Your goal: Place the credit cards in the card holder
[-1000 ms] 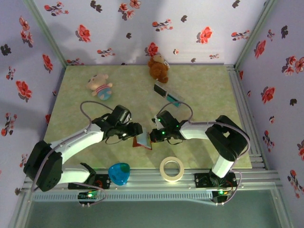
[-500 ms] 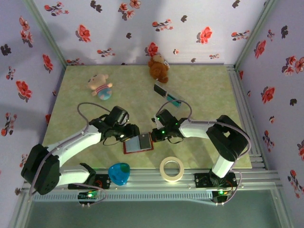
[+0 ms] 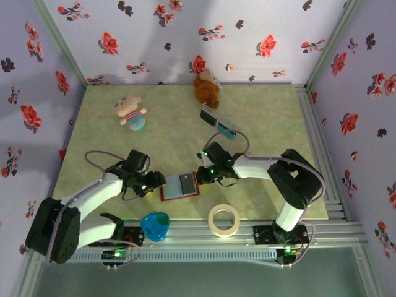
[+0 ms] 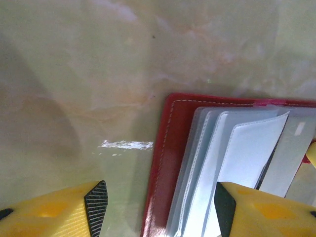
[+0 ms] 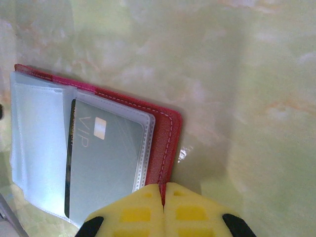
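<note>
Floral wallpaper closes in three sides of the cell, and the pale green marbled table (image 3: 260, 124) carries everything you need. The card holder (image 3: 180, 185) lies opened flat at lower centre of the overhead view, red border outward and clear sleeves fanned up. One grey card marked VIP (image 5: 106, 163) is already in a sleeve. Your left gripper (image 3: 156, 181) sits at the holder's left edge with its jaws apart, straddling the red border and gripping nothing. Your right gripper (image 3: 199, 176) is at the holder's right edge with its jaws closed together, the red seam running straight into the line where the pads meet (whether it pinches that edge or merely presses on it, you cannot tell from here). The loose credit cards (image 3: 218, 122) lie above and to the right of the holder, just below the brown teddy bear (image 3: 206, 88). Their long axis runs diagonally from upper left to lower right. They lie beyond the right gripper, so the right arm is clearly the nearer one, while the left would have to cross over the open holder. Fetching a card likely means freeing the right arm and letting the left steady the wallet.
</note>
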